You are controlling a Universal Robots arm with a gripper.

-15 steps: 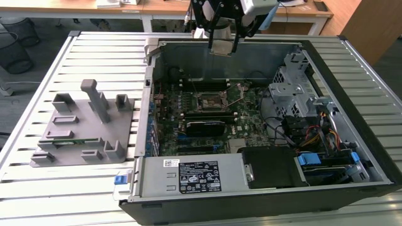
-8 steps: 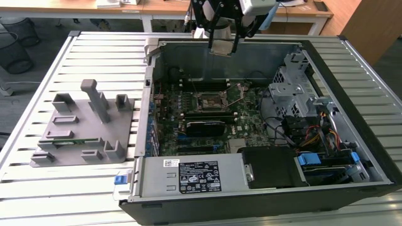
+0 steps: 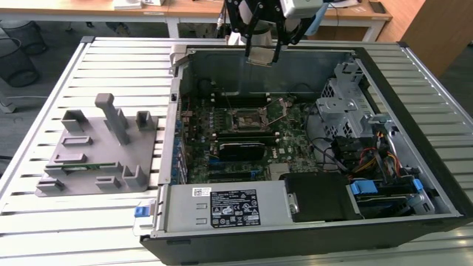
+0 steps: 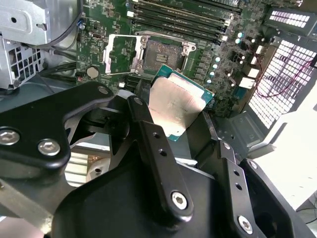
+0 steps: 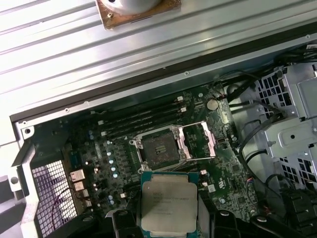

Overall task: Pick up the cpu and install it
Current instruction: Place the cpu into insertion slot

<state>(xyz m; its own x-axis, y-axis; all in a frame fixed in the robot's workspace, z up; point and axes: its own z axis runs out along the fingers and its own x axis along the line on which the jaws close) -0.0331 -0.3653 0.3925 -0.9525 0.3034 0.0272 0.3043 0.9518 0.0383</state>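
In the exterior view, the gripper (image 3: 263, 56) hangs above the far wall of an open computer case (image 3: 310, 69), its two black fingers pinching the cpu (image 3: 260, 57) by opposite edges. The chip is in the air, well above the motherboard socket (image 3: 247, 119). The case lies on a slatted metal table (image 3: 111, 61). A grey moulded fixture (image 3: 96, 155) sits toward the exterior view's left, and wooden desks (image 3: 192, 8) stand behind.

In the second wrist view, the cpu (image 4: 178, 104) is a flat square with a dull silvery top and a thin green rim. It is tilted and clamped between matte black fingers (image 4: 148, 134). Beyond it the socket (image 4: 161, 53) lies open, its metal load plate (image 4: 119, 54) swung aside.

In the first wrist view, the cpu (image 5: 169, 198) sits between the fingers (image 5: 122, 220), apart from the bare socket (image 5: 157, 148) on the green motherboard (image 5: 104, 148). Ribbed table slats run past the case rim.
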